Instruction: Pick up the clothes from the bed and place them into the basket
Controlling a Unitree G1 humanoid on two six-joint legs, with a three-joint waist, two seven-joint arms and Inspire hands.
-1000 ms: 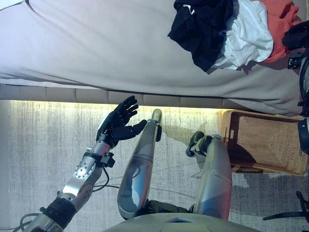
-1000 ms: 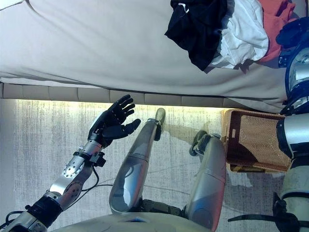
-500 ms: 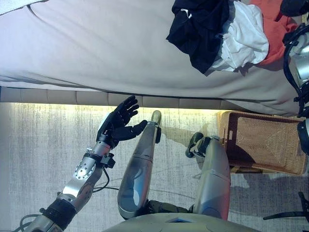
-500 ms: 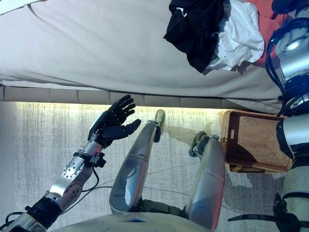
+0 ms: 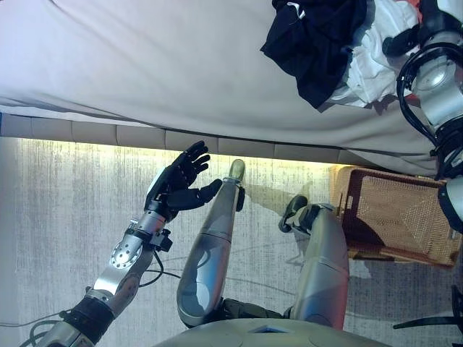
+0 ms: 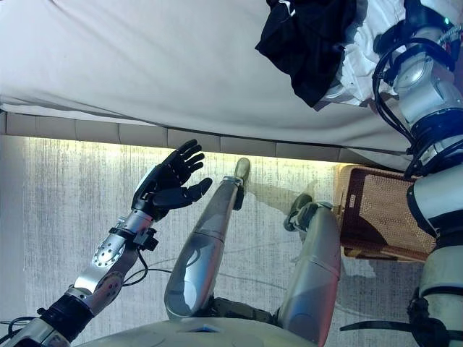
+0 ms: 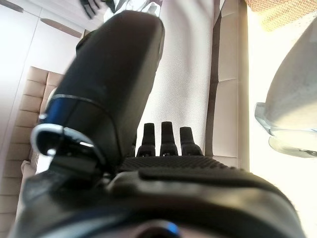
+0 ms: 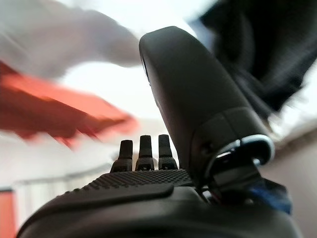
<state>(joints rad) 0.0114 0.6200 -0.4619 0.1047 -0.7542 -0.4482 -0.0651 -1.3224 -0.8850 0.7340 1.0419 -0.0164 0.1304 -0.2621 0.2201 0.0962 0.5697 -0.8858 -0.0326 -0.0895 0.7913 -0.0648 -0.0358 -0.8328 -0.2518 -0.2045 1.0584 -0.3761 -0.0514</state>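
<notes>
Three garments lie heaped at the far right end of the bed (image 5: 145,65): a black garment (image 5: 315,40) nearest the middle, a white garment (image 5: 372,61) beside it, and a red garment at the outer edge, barely showing in the eye views.

Left eye view: my left hand (image 5: 177,184) hangs over the floor below the bed's near edge, fingers spread, holding nothing, well apart from the pile. My right arm reaches up over the bed's right end; the wicker basket (image 5: 398,220) stands on the floor just below that end.

Right eye view: my right arm lies across the white garment; its hand is cut off at the frame's top.

Left wrist view: fingers straight, only bare mattress past them.

Right wrist view: my right hand (image 8: 143,168) shows fingers straight, gripping nothing. The red garment (image 8: 59,106) and white cloth lie directly ahead, the black garment on the thumb side.

Judgement: the right hand is far nearer; the grasp falls to it.
</notes>
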